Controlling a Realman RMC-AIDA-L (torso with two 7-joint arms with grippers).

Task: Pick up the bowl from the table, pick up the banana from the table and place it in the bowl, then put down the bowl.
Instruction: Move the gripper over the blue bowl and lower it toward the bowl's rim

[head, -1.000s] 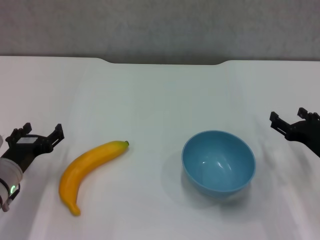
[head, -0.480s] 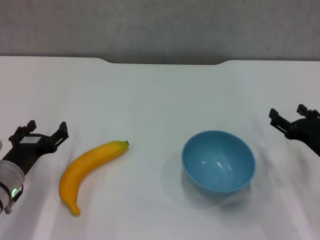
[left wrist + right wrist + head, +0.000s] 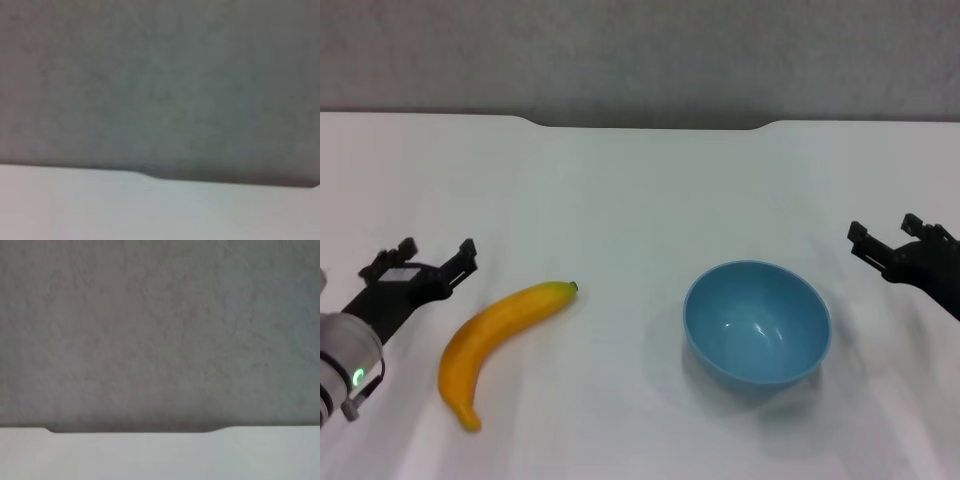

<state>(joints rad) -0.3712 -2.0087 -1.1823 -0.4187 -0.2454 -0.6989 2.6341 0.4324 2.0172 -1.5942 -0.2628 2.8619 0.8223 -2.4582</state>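
In the head view the light-blue bowl (image 3: 757,323) stands upright and empty on the white table (image 3: 640,190), right of centre. The yellow-orange banana (image 3: 498,333) lies on the table left of centre, dark tip toward the bowl. My left gripper (image 3: 425,260) is open and empty, just left of the banana and apart from it. My right gripper (image 3: 892,238) is open and empty, to the right of the bowl and a little beyond it, apart from it. The wrist views show neither bowl nor banana.
The table's far edge has a shallow notch (image 3: 650,124) with a grey wall behind it. The notch also shows in the left wrist view (image 3: 225,179) and the right wrist view (image 3: 135,429).
My left gripper has moved forward and to the right, closer to the banana. My right gripper has shifted slightly left toward the bowl. Bowl and banana have not moved.
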